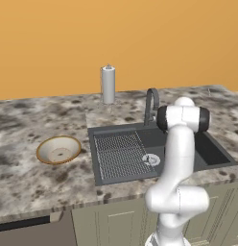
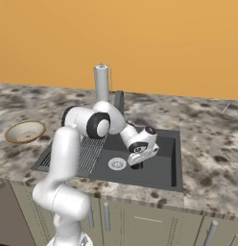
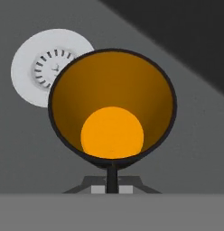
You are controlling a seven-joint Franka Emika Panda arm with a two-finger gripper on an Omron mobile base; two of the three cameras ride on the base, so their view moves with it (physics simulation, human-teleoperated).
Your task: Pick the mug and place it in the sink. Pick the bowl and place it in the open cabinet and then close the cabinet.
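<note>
my end effector [image 2: 136, 165] is clamped on the mug [image 3: 112, 108], low inside the sink [image 2: 161, 168] beside the drain [image 3: 44, 67]. release remains; the bowl [image 1: 59, 149] waits on the tabletop [image 1: 25, 178], cabinet work untouched.

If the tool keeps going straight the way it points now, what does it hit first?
The tool is shut on the mug, so the mug leads. Straight ahead lies the sink floor, just beside the silver drain. The mug's base would likely touch there first; the remaining gap is hard to judge.
</note>
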